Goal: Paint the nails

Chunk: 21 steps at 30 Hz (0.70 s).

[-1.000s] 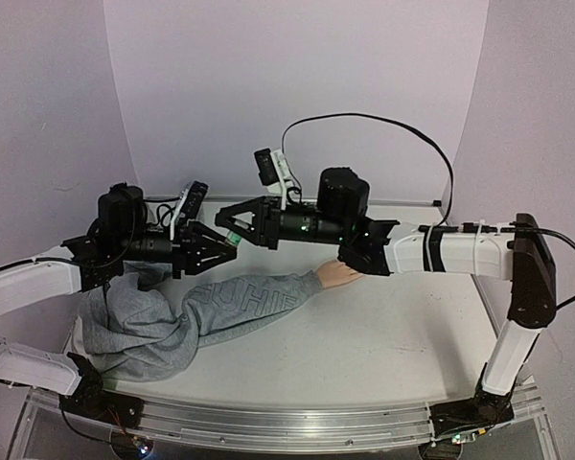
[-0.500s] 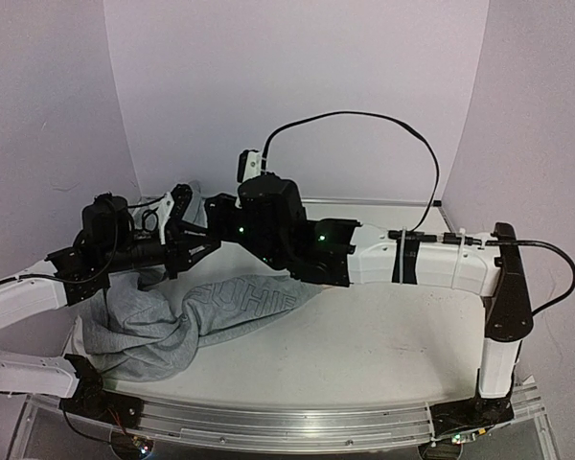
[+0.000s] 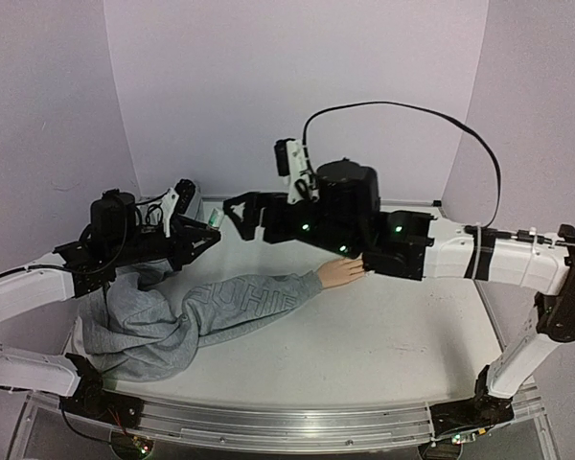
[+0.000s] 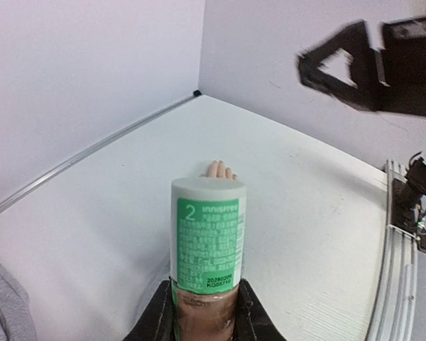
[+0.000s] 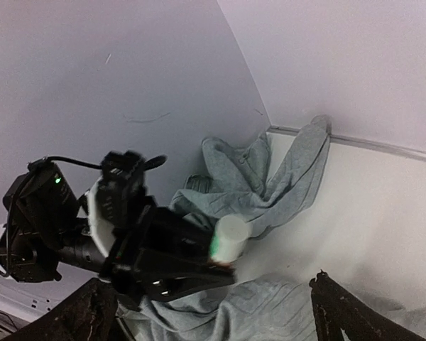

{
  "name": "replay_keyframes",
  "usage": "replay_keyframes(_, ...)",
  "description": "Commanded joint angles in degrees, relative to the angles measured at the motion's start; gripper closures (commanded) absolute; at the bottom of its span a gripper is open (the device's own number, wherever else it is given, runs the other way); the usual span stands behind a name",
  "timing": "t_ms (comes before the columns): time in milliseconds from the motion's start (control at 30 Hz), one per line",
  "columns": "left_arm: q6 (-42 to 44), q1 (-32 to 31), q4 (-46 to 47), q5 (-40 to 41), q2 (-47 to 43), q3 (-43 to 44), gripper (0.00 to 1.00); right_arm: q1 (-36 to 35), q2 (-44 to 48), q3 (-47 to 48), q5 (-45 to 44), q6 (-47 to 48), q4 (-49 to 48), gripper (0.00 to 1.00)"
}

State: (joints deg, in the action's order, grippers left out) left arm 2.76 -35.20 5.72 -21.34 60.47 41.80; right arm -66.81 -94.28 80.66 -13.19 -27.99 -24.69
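The nails (image 4: pixel 219 169) are too small to judge; their peach mannequin hand (image 3: pixel 340 273) lies mid-frame on the white table (image 3: pixel 412 335), ending a grey sweatshirt sleeve (image 3: pixel 240 302). Left of centre, the left fingers (image 4: pixel 153 327) clamp a green-labelled bottle (image 4: pixel 207 241). The right fingers (image 5: pixel 337 316) stand wide apart, empty.

bottle (image 4: pixel 207 245): pale, green printed label; I see it up off the table (image 3: pixel 412 335)
sweatshirt (image 3: pixel 163 321): grey, bunched at left, one sleeve stretched rightward
table: white

Overhead, you look down from behind both bases across the table (image 3: pixel 383 345). Your left wrist view sits close behind the bottle (image 4: pixel 207 241); your right wrist view faces back at it.
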Motion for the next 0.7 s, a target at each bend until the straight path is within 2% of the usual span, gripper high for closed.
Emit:
replay_keyframes(0, -2.18, 0.37, 2.28, -16.15, 2.5, 6.27, 1.0, 9.86, 5.79, -7.41, 23.81, 6.42, -8.87, 0.02)
replay_keyframes(167, -8.68, 0.34, 2.82, -44.75, 11.31, 12.65, 1.0, 14.56, 6.95, -16.66, 50.29, 7.17, -23.74, 0.07)
replay_keyframes(233, -10.44, 0.18, 3.13, -49.82, 13.88, 14.18, 1.0, 14.61, 5.87, -18.45, 57.66, 4.97, -30.63, 0.09)
replay_keyframes(300, -10.63, -0.08, 3.45, -51.28, 14.38, 14.36, 1.0, 14.61, 4.16, -19.1, 62.3, 2.39, -36.96, 0.14)
replay_keyframes(367, -10.34, -0.36, 3.69, -52.02, 14.15, 14.03, 1.0, 14.6, 2.93, -19.12, 62.65, 1.25, -40.09, 0.19)
replay_keyframes(467, -10.28, -0.85, 3.85, -52.98, 14.15, 13.94, 1.0, 14.64, 1.46, -17.83, 62.28, 0.85, -42.15, 0.25)
replay_keyframes(667, -10.68, -1.33, 3.95, -54.42, 14.85, 14.22, 1.0, 14.65, -2.36, -13.74, 63.61, -0.25, -43.56, 0.44)
